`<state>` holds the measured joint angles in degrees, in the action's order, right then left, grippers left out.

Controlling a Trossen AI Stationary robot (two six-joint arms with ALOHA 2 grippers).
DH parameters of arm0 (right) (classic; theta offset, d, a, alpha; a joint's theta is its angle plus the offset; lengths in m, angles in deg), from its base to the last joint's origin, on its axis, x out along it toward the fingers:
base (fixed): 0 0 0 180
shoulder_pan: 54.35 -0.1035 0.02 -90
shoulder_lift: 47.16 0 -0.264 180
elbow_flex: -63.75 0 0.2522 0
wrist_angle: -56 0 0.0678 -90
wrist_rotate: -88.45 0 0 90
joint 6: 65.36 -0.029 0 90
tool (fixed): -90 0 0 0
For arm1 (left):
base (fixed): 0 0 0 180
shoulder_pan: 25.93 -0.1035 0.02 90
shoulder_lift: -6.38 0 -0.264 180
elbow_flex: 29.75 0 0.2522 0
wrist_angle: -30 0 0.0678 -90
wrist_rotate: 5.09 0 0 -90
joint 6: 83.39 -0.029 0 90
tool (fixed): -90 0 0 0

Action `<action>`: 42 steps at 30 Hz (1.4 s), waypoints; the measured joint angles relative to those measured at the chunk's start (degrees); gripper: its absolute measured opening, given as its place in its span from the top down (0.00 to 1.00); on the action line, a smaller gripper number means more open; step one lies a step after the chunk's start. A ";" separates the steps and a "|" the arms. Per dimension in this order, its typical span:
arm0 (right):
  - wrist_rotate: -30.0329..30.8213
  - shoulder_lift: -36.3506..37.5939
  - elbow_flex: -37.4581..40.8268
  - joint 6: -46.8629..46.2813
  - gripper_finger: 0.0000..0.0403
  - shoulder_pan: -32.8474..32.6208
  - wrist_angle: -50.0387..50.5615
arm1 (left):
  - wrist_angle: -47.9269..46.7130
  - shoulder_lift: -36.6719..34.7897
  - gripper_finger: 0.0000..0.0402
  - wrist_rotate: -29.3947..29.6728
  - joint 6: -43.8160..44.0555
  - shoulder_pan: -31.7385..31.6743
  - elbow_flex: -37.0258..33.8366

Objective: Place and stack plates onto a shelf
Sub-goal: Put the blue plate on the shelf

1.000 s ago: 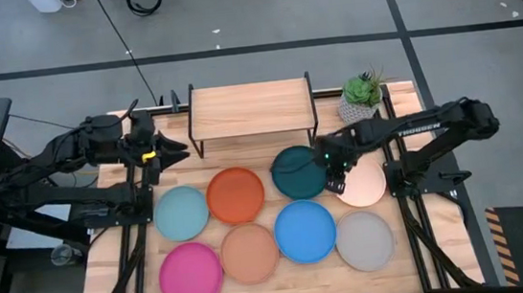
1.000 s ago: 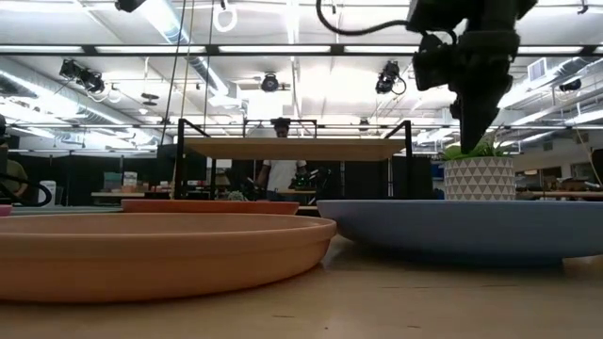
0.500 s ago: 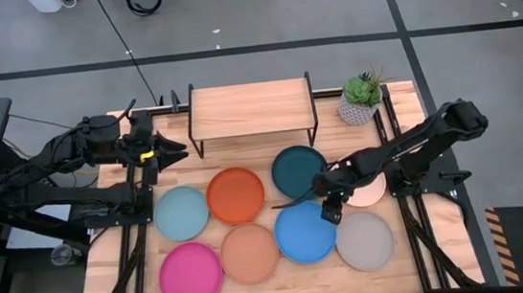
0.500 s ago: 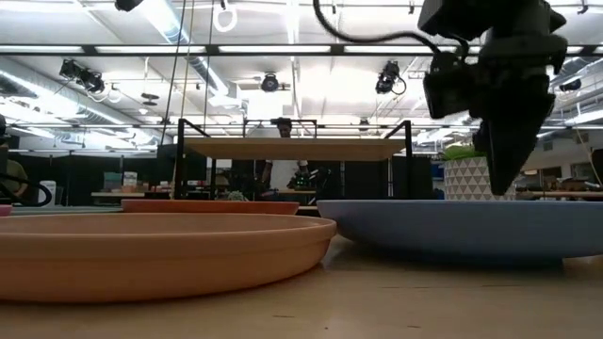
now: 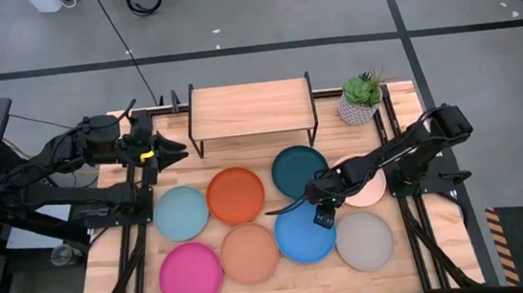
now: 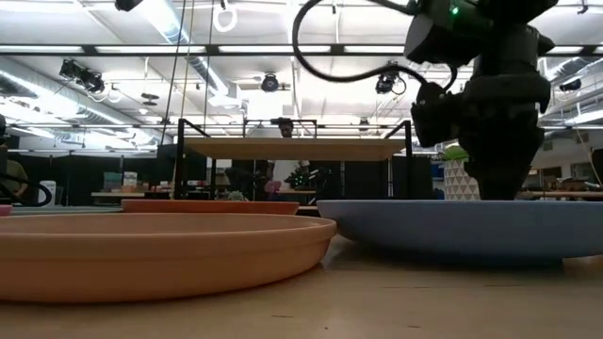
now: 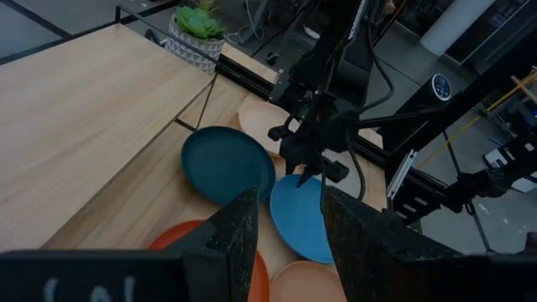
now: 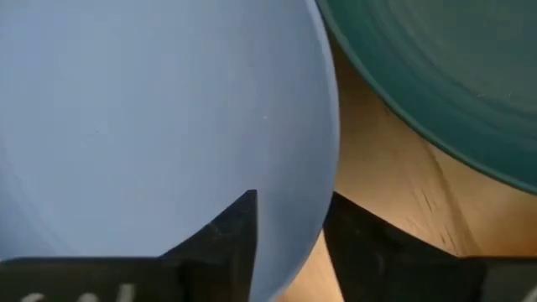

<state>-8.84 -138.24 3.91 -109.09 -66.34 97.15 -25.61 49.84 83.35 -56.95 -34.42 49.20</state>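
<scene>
Eight plates lie flat on the slatted table: light blue (image 5: 182, 213), orange (image 5: 235, 195), dark teal (image 5: 299, 171), cream (image 5: 366, 183), magenta (image 5: 190, 274), tan (image 5: 249, 253), bright blue (image 5: 306, 234) and grey (image 5: 364, 240). The shelf (image 5: 251, 109) stands at the far edge with nothing on its wooden top. My right gripper (image 5: 317, 206) is open and low over the bright blue plate's far rim, pointing down. My left gripper (image 5: 173, 150) is open and waits left of the shelf, above the table. My right gripper (image 8: 289, 226) comes from above and straddles the bright blue plate's far rim (image 8: 329, 201). One finger (image 8: 226, 239) is over the plate's inside and the other over the wood outside it. I cannot tell whether either finger touches the plate, which lies flat on the table.
A potted plant (image 5: 361, 98) in a white pot stands right of the shelf at the far right corner. The dark teal plate's near edge (image 8: 419, 126) lies close beside the right gripper. The plates lie close together in two rows. People and equipment show in the room beyond.
My right gripper has moved from beside the dark teal plate's right edge toward the table's near edge and slightly left. It has come down to the bright blue plate's far rim. No plate has moved.
</scene>
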 joint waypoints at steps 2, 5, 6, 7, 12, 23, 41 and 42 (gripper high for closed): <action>0.02 -0.77 0.00 -0.61 0.73 0.02 -0.29 | 0.00 0.00 0.65 0.00 0.02 0.00 0.00; 0.26 -1.00 -0.01 -1.71 0.83 0.06 -0.80 | 0.00 0.00 0.65 0.00 0.02 0.00 0.00; 0.27 -0.93 -0.02 -2.03 0.86 0.09 -1.03 | 0.00 0.00 0.65 0.00 0.02 0.00 0.00; 0.28 -0.75 -0.05 -2.28 0.89 0.08 -1.07 | 0.00 0.00 0.65 0.00 0.02 0.00 0.00; -0.58 1.03 -0.11 -3.06 0.96 0.81 -1.37 | 0.00 0.00 0.65 0.00 -0.09 -0.02 0.00; -5.74 13.01 -8.16 -4.96 0.96 8.51 5.95 | 0.49 0.01 0.65 -0.02 -0.02 -0.02 0.00; -3.01 5.24 -44.02 16.21 0.95 45.12 35.28 | 1.42 0.00 0.65 0.02 -0.52 -0.02 0.00; -3.38 4.21 -45.18 17.37 0.95 47.09 35.24 | 1.44 0.00 0.65 0.00 -0.52 0.00 0.00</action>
<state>-12.23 -134.03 -41.28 -91.72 -19.24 132.39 -24.17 49.84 83.35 -57.48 -34.42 49.20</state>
